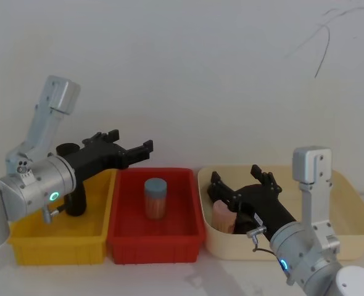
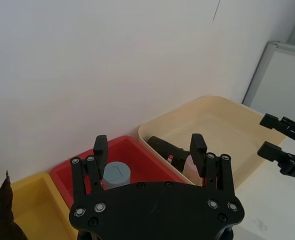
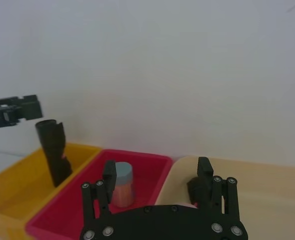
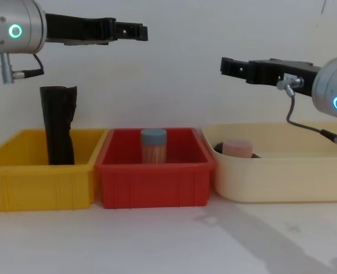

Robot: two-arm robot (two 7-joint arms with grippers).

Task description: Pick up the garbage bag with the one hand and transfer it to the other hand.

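The garbage bag (image 2: 163, 146), a tight black roll with a bit of red label showing, lies in the cream bin (image 2: 227, 125) beside a pink object (image 4: 237, 147). My left gripper (image 1: 132, 151), on the wrist with the teal-green ring, hovers open and empty above the seam between the yellow and red bins; the chest view shows it high up (image 4: 128, 31). My right gripper (image 1: 236, 177), on the blue-lit wrist, hangs open and empty over the cream bin's left end, well above the bag (image 4: 231, 67). In the head view the right gripper hides the bag.
A second black roll with a crinkled loose flap (image 4: 57, 125) stands upright in the yellow bin (image 4: 37, 182). The red bin (image 4: 154, 182) holds a jar with a blue lid (image 4: 153, 145). A white wall runs close behind the bins. Bare table lies in front.
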